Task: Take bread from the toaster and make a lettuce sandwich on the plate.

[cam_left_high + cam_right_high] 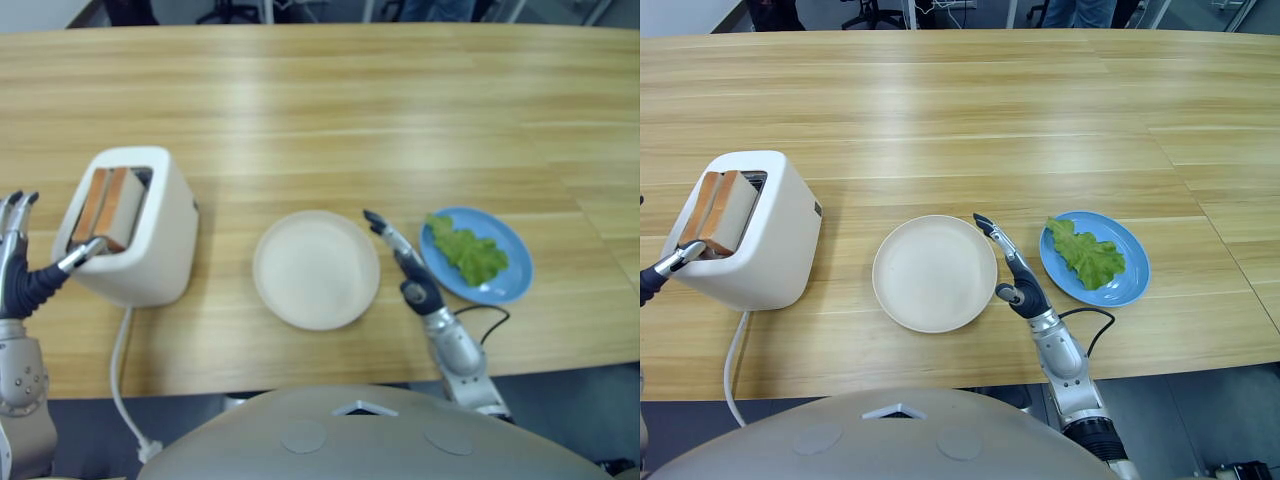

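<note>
Two toasted brown bread slices (110, 205) stand in a white boxy toaster (150, 250) near the left front edge of the wooden table (350, 120); the empty, unclenched left hand (25, 270) has its thumb just above their near end and should pinch one, lifting straight up; the right hand (405, 265) is outstretched, empty.

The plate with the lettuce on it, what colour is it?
Blue; the lettuce plate shows best in the right eye view.
</note>
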Controlling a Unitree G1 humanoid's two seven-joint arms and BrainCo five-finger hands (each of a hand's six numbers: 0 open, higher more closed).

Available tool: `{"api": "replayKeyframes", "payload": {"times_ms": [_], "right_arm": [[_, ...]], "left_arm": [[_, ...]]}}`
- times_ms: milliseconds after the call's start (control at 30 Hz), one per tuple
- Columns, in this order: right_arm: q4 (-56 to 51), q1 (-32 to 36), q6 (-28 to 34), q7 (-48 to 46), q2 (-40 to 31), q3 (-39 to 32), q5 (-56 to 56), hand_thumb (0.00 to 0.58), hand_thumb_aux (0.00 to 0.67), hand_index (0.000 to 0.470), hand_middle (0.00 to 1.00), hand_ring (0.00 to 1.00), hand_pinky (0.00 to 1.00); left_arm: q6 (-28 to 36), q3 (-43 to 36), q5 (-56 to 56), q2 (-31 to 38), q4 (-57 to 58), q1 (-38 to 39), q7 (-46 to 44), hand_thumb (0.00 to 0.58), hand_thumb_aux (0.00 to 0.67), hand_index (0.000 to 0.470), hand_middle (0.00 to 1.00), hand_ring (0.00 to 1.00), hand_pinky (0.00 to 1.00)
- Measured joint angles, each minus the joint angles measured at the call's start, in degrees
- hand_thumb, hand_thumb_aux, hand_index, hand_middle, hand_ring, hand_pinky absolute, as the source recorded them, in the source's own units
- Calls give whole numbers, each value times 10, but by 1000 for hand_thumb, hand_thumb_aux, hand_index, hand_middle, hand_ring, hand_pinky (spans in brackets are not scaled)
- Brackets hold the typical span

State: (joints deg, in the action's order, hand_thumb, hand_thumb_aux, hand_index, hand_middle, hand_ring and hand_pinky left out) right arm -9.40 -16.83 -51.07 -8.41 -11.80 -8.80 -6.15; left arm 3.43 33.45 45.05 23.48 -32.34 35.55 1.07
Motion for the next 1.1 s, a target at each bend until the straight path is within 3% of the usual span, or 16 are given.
{"api": "replayKeyframes", "payload": {"times_ms": [1100], "right_arm": [[9, -3, 2, -2, -4, 4, 12, 0, 0, 0, 0, 0, 0]], "left_arm": [[56, -56, 74, 2, 84, -34, 52, 0, 0, 0, 0, 0, 0]]}}
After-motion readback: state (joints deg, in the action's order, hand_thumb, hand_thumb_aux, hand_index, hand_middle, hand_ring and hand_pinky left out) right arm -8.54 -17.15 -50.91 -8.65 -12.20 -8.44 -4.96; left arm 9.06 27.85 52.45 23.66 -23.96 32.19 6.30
